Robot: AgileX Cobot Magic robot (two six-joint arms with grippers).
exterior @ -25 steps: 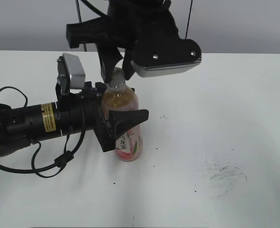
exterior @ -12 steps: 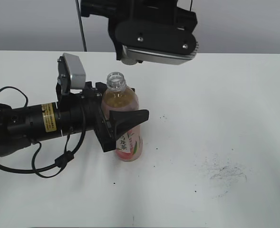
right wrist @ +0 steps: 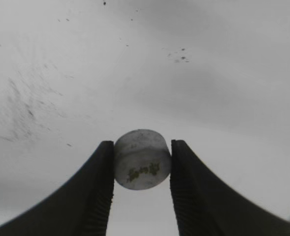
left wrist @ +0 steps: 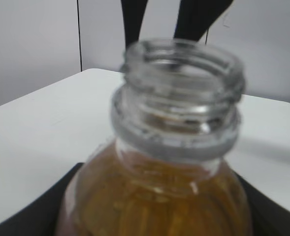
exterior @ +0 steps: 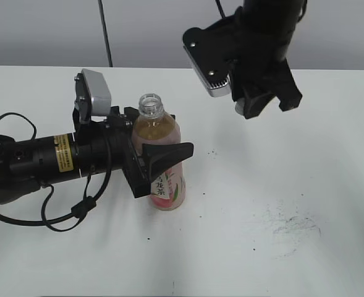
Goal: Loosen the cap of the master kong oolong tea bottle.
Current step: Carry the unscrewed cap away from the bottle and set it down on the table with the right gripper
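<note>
Cap [right wrist: 142, 164]: small, round and pale grey, off the bottle and pinched between the two ribbed fingers [right wrist: 93, 196] of the right gripper [right wrist: 141, 169]; its flat face, with a faint yellowish mark, turns toward the right wrist camera. In the exterior view only a small pale spot [exterior: 238, 107] of it shows at the gripper tips.
Right gripper [exterior: 246, 106]: pressed onto the cap from both sides, held in the air over the table, to the right of the bottle and well apart from it, tips pointing down.
Master kong oolong tea bottle [exterior: 159, 151]: upright on the white table [exterior: 293, 185], left of centre; neck bare and mouth open [left wrist: 184, 69], threads and collar ring showing. Pale amber tea fills the body up to the shoulder; pink label with a white strip of characters low on the side.
Left gripper [exterior: 149, 154]: closed around the bottle's body just below the shoulder, one dark finger [exterior: 166, 154] across the front of the bottle; the arm lies low along the table from the left, with its wrist camera [exterior: 93, 94] raised behind.
Table marks: dark scuffs and specks [exterior: 290, 224] on the surface at lower right.
</note>
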